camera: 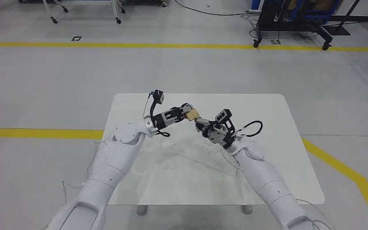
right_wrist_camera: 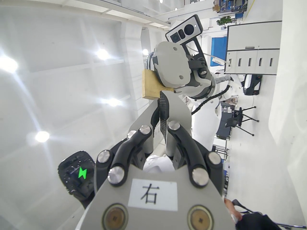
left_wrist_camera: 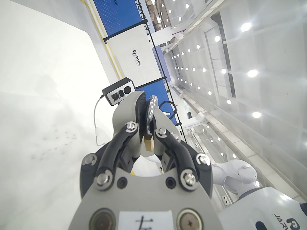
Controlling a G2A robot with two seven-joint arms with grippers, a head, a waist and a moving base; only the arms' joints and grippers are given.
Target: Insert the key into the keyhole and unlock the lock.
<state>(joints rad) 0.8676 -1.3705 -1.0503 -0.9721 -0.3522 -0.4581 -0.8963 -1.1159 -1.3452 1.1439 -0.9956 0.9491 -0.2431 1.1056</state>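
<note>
Top view: lock held up off the table, pinched in the left gripper. Left fingers clamped narrow on the shackle, brass body sticking out beside the fingers. Right gripper just beside the lock at its bottom end, tips touching the brass underside in the right wrist view. Right pads squeezed almost together. Key not made out between them: probably pinched there and hidden, can't confirm. Keyhole hidden too.

Reads as the insertion step: key at the mouth of the keyhole or partly in, depth impossible to tell. Shackle mostly behind a left finger in the right wrist view, so locked or released: can't tell.

Next move, as a judgement:
- Needs a straight push along the lock's long axis until seated, no side load.
- Then a wrist roll on the right arm to turn.
- Needs the left grip firm against that torque, else lock twists in the pads.

Room:
- Open air around the lock apart from the two grippers.
- Table edges well apart from the lock on every side.
- Right arm's wrist camera near the lock, just behind the left fingertips. Worth watching that housing and its cable against the left fingers during the roll.
</note>
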